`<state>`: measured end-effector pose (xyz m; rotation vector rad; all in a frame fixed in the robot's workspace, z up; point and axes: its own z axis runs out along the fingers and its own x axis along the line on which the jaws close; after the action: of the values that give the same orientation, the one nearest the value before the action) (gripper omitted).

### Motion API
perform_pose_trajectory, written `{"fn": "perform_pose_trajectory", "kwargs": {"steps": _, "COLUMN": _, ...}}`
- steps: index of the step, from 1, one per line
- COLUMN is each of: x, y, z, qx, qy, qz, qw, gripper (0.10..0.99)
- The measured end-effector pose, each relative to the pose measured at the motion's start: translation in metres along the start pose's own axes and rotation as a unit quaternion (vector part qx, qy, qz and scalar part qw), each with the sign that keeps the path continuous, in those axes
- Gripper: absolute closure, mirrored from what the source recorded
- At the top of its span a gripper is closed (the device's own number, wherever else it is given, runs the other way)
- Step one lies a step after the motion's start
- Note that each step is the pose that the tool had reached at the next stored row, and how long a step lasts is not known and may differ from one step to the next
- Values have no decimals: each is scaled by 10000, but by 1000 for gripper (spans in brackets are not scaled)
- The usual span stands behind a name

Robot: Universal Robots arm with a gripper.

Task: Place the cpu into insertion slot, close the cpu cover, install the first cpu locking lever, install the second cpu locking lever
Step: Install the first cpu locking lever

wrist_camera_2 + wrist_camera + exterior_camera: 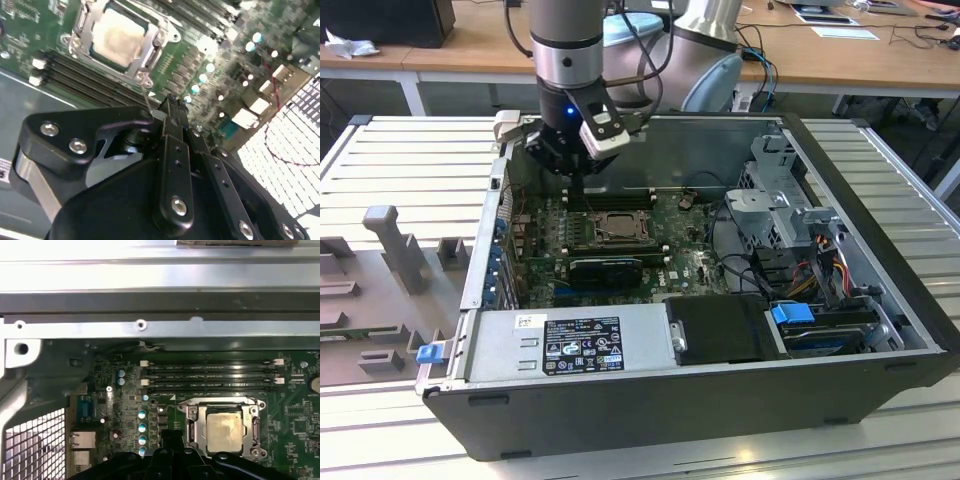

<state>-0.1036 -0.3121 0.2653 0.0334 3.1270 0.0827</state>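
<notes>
As seen from the exterior view, the pincer (576,178) hangs inside the open computer case (880,330), just above the insertion slot (617,227) on the green motherboard (692,262); in the second wrist view, its black fingers (172,125) are pressed together, holding nothing, near the cpu cover (85,42); in the first wrist view, the cpu (223,430), square with a pale metal top, lies seated under that silver frame, beside the memory slots (210,380).

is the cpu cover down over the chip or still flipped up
Down. In both wrist views the cpu cover lies flat as a silver frame around the cpu, whose top shows through its window.
</notes>
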Motion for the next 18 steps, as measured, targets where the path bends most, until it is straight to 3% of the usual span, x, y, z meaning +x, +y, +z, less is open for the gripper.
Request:
{"fn": "perform_pose_trajectory", "kwargs": {"steps": 7, "x": 108, "y": 1, "z": 40, "qx": -1, "qy": 0, "qz": -1, "qw": 10000, "gripper": 980}}
{"fn": "perform_pose_trajectory", "kwargs": {"steps": 12, "x": 133, "y": 32, "z": 58, "qx": 0, "qy": 2, "qz": -1, "qw": 10000, "gripper": 980}}
{"fn": "perform_pose_trajectory", "kwargs": {"steps": 18, "x": 147, "y": 151, "z": 83, "qx": 0, "qy": 3, "qz": -1, "qw": 10000, "gripper": 980}}
